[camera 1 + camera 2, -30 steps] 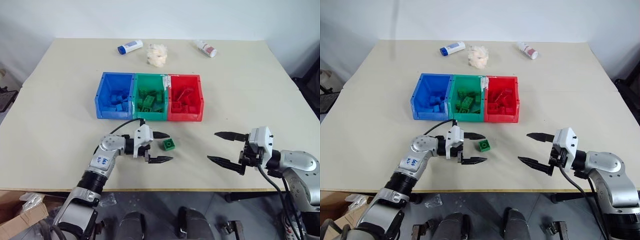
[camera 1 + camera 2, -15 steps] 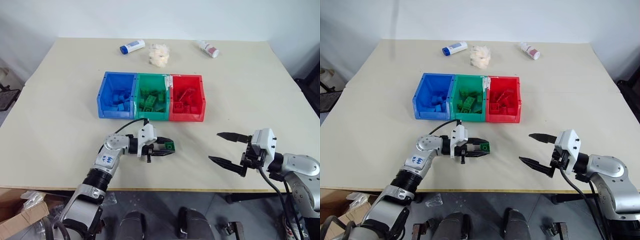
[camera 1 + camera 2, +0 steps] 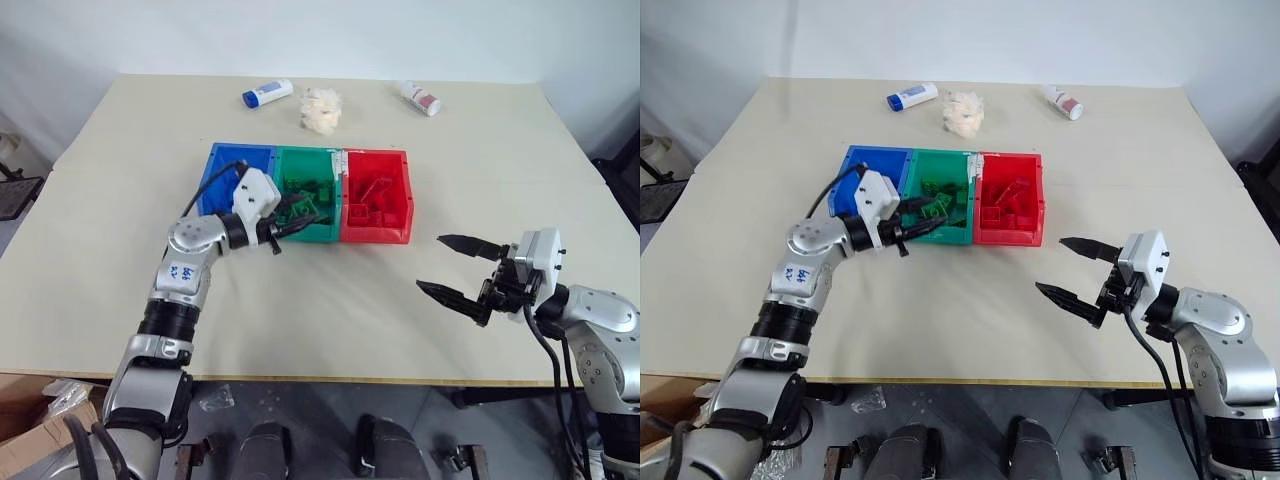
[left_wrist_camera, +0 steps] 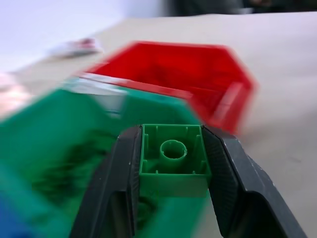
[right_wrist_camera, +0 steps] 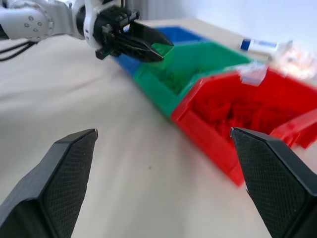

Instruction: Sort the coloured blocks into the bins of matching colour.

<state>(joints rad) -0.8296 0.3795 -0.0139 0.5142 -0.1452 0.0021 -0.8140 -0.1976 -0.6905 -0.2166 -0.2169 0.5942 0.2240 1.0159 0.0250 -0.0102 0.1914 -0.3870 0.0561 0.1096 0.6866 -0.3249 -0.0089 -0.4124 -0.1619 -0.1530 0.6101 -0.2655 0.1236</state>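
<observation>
- Green block point(image 4: 173, 159) clamped between the two black fingers of the left gripper point(image 3: 291, 222), near the middle of the left eye view, at the front lip of the green bin point(image 3: 330, 163); in the left wrist view seen from its hollow underside
- Right gripper point(image 3: 460, 270) at lower right of the same view, jaws spread wide and holding nothing, well apart from the bins
- Risk, as a judgement: release too early, with the block seemingly just above or just short of the low front lip, so a fall back onto the table point(image 3: 110, 220) instead of into the bin
- Second risk: drift sideways toward the blue bin point(image 3: 222, 156) or the red bin point(image 3: 385, 160), both joined to the green one, so a wrong colour match
- Block nearly square, so no clear long axis; open underside turned toward the wrist camera, studs probably facing away toward the bins
</observation>
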